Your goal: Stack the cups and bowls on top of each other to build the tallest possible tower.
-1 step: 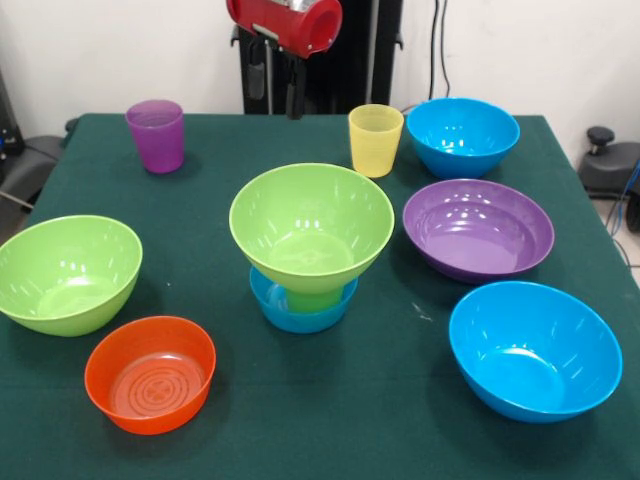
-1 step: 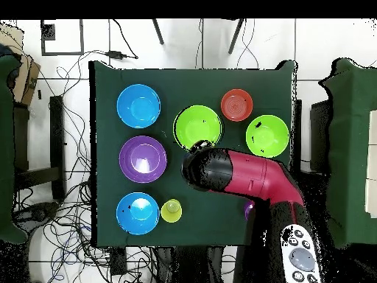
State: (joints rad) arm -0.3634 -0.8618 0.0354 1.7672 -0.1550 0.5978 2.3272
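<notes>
A table covered in dark green cloth (image 1: 330, 420) carries glossy plastic bowls and small translucent cups, described here from the nearest edge to the farthest in the front view. Nearest, on the left, sits a small round orange bowl (image 1: 150, 374), and on the right a larger round blue bowl (image 1: 534, 350). Just behind the orange bowl, at the left edge, rests a lime green bowl (image 1: 67, 273), open side up. In the middle stands the tower so far: a small blue bowl (image 1: 300, 308) on the cloth, a translucent green cup (image 1: 314, 299) standing inside it, and a second lime green bowl (image 1: 311, 227) balanced upright on the cup's rim. Right of the tower, well apart from it, lies a wide, shallow purple bowl (image 1: 478, 229). Farther back stand a tapered yellow cup (image 1: 375, 140), a third blue bowl (image 1: 462, 137) just beside it, and, far off to the left, a tapered purple cup (image 1: 156, 135) standing alone. At the top edge only the red and black end of the robot arm (image 1: 285, 25) shows; the claw itself can be made out, released and empty. Three pieces appear stacked, with the next piece not yet picked up. The next move probably calls for taking a cup, purple or yellow, and setting it centred inside the top green bowl, gently, since that bowl rests on a narrow rim.
</notes>
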